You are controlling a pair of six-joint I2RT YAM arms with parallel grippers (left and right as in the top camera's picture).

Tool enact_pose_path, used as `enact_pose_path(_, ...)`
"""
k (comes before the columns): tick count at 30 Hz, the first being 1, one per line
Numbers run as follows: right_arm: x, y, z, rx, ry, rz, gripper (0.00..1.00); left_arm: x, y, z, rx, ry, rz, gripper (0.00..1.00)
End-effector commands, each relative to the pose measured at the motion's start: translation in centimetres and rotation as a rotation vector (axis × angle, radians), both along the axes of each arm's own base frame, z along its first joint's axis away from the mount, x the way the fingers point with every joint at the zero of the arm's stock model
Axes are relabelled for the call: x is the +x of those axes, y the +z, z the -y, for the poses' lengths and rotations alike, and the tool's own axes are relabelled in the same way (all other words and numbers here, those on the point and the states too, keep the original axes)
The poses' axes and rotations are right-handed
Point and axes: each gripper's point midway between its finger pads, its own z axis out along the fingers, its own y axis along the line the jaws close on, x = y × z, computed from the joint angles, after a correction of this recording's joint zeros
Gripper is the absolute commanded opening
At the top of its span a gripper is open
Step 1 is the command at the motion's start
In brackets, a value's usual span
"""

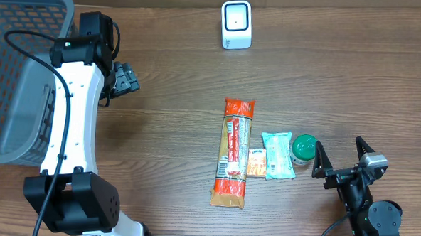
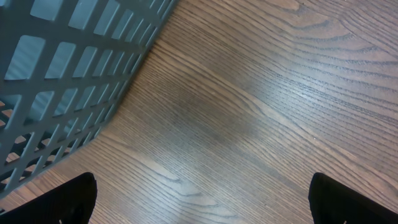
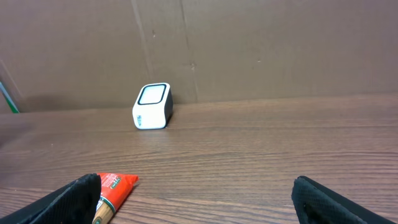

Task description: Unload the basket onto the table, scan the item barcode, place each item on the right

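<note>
Your right pincer (image 1: 338, 155) is spread, empty: grip the jar (image 1: 303, 147) squarely, then turn its barcode toward the scanner (image 1: 236, 24).

Even, soft light; sharp frames

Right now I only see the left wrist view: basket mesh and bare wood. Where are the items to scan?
Observer: On the right half of the table: a long orange packet, a teal packet and a green-lidded jar.
Operator: Where's the scanner?
Observer: The white scanner stands at the far side, by the wall.
Operator: Is the right hand busy?
Observer: No, the right hand is open and empty, close beside the jar.
</note>
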Motion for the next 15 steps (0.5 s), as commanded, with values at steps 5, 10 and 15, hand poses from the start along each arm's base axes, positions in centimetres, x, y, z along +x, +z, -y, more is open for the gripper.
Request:
enact_pose_path(5, 0.0, -0.2, 0.1, 0.002, -0.004, 0.002, 1.0, 0.4, 0.5, 0.0, -0.002, -0.021, 0.012, 1.0)
enact_pose_path(10, 0.1, -0.2, 0.3, 0.0, -0.018, 0.002, 1.0, 0.4, 0.5, 0.0, -0.002, -0.021, 0.012, 1.0)
enact_pose_path(15, -0.3, 1.0, -1.2, 0.01, 0.071, 0.052, 1.0, 0.4, 0.5, 0.0, -0.002, -0.021, 0.012, 1.0)
